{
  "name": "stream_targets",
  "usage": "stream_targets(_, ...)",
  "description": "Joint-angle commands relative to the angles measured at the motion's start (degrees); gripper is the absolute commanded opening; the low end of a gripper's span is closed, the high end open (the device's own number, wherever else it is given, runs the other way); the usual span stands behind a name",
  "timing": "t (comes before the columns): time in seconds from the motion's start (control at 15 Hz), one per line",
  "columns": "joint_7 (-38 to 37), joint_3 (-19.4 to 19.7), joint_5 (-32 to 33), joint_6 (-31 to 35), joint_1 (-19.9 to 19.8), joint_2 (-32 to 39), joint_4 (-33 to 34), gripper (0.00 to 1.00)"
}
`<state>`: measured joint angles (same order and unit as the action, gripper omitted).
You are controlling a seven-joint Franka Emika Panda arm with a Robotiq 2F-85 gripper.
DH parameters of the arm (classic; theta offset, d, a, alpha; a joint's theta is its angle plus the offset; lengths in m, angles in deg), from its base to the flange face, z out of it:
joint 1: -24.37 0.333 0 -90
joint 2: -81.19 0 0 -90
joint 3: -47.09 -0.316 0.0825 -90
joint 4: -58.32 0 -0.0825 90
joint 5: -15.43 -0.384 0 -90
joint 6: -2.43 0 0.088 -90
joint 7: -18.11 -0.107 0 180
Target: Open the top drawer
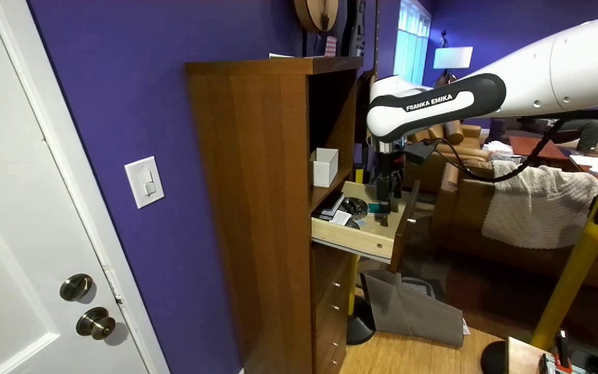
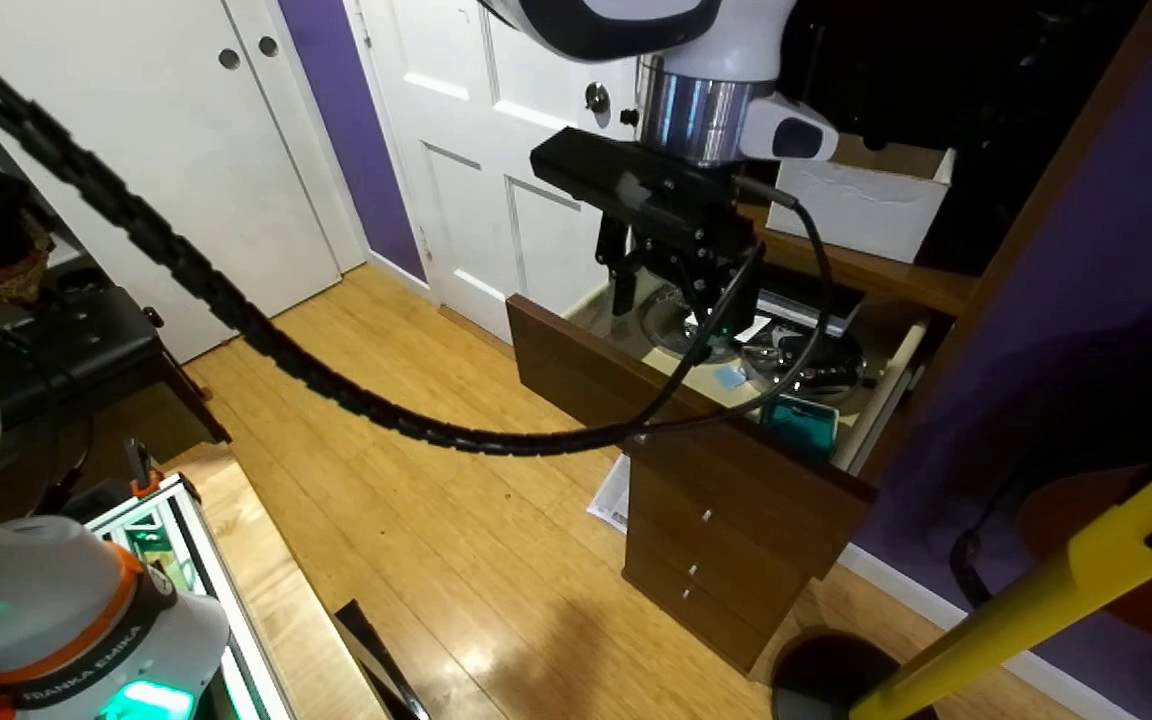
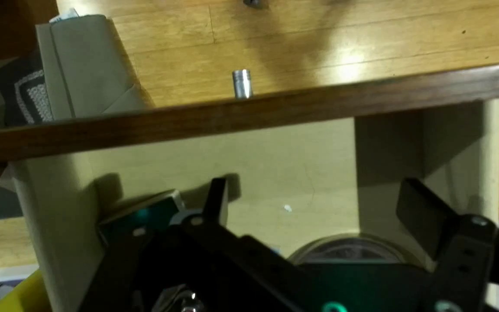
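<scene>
Nearest us, low in the wrist view, the hand [image 3: 314, 193] is spread wide, pinching nothing, and points down into the top drawer [image 3: 310, 151], whose front [image 3: 297, 106] crosses above mid-frame with its knob [image 3: 242, 85] and the floor [image 3: 388, 26] beyond. In both exterior views the drawer juts well out from the cabinet [image 1: 257, 182], so we judge it essentially open, with perhaps only withdrawing left.

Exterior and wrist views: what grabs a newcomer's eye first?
Probably the white Franka arm, spanning the upper right in an exterior view. Below it, the top drawer juts from its wooden cabinet, the open Robotiq gripper pointing down at it. A yellow post slants through an exterior view's lower right.
</scene>
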<state>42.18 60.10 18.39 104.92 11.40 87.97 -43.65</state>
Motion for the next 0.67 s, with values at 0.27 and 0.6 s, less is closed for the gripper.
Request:
stream_targets(0.27, 0.28, -1.02, -7.24, 3.62, 0.12, -6.96, -2.26, 1.00)
stream_targets(0.6, -3.79, -2.05, -4.78, 7.03, 1.63, -12.91, -6.42, 1.00)
